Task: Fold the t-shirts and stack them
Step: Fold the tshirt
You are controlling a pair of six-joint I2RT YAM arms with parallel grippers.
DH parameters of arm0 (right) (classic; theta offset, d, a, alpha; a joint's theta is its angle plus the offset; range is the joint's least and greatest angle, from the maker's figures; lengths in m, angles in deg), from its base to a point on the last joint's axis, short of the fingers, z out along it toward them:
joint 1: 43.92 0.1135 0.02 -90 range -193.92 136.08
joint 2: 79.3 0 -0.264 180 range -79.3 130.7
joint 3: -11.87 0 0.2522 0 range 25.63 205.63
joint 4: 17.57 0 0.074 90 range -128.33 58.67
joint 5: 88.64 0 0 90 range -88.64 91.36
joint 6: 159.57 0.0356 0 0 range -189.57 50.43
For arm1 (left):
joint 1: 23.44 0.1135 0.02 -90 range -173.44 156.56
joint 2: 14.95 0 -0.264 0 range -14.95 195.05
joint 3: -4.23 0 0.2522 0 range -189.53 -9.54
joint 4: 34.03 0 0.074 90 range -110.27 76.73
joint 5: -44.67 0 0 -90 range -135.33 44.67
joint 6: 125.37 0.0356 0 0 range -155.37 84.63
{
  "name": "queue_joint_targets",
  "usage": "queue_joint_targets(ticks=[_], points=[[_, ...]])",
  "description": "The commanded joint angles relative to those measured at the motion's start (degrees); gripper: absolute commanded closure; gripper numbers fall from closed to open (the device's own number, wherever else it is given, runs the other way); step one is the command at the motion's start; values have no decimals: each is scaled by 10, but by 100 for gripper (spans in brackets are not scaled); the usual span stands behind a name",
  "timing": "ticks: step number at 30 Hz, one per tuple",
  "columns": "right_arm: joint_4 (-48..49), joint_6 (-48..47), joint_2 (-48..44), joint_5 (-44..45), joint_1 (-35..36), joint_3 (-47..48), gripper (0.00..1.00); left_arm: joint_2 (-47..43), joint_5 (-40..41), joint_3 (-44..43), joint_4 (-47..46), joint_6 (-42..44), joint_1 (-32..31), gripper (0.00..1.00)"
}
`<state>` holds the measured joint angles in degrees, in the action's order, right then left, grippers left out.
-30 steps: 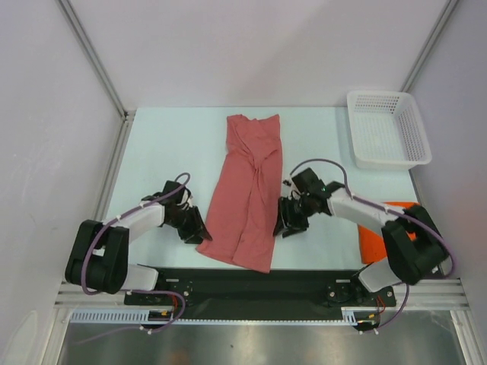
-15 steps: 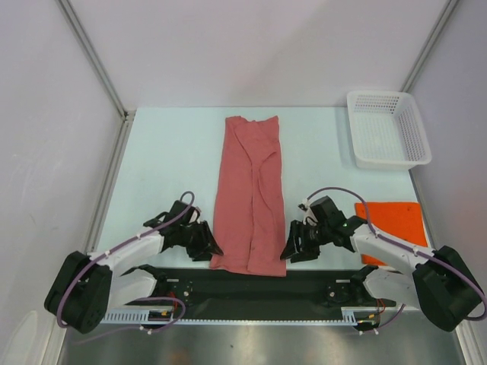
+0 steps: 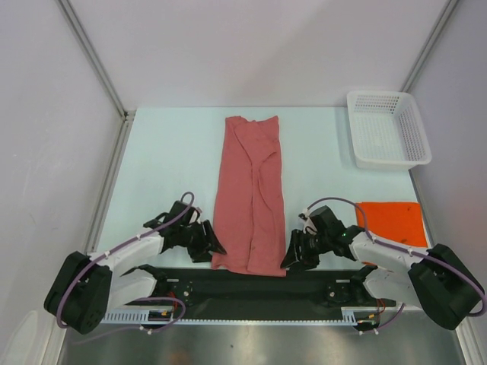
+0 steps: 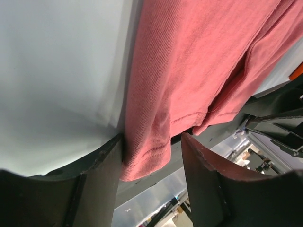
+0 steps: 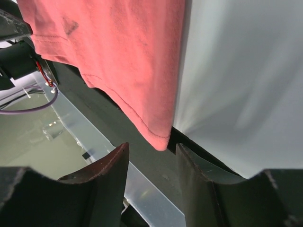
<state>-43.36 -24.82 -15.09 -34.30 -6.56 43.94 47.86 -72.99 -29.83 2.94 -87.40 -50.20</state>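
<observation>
Looking first at the near edge of the worktop (image 3: 167, 167), we see the left fingers (image 3: 212, 247) standing apart. The near left corner of the pink-red t-shirt (image 3: 251, 190) hangs between them, not pinched. The right fingers (image 3: 292, 256) are apart too, at the near right corner, and the hem lies just beyond their gap. This shirt is a long narrow strip. Its near end lies a little over the dark front rail (image 3: 319, 277), and it runs to the far side. To its right, well apart, lies the orange t-shirt (image 3: 389, 222), a flat rectangle. Farther, in the right corner, stands the white basket (image 3: 388, 161).
</observation>
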Motion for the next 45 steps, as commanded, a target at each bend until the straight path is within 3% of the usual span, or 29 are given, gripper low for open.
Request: queue_joint_targets(ticks=[1,5,8,12,14,18,29,33,40,45], points=[[40,11,8,0,5,0,50,-31,68,12,63,8,-5,41],[42,8,17,4,5,-5,49,-143,136,-61,217,23,-7,34],[36,3,15,10,4,-4,49,-182,158,-108,240,42,-13,37],[42,2,24,9,4,-5,49,-118,109,-110,151,52,-70,48],[42,-1,29,5,4,-1,49,-76,76,-120,66,55,-106,48],[39,2,22,7,4,1,49,53,86,-175,18,97,-173,48],[34,13,-8,12,4,-8,50,200,50,-226,-85,115,-203,46],[36,16,-15,13,5,-13,51,223,47,-232,-96,114,-214,55],[42,19,-22,10,5,-19,52,244,52,-229,-97,112,-216,55],[43,15,-17,10,4,-18,52,257,44,-222,-114,108,-216,66]])
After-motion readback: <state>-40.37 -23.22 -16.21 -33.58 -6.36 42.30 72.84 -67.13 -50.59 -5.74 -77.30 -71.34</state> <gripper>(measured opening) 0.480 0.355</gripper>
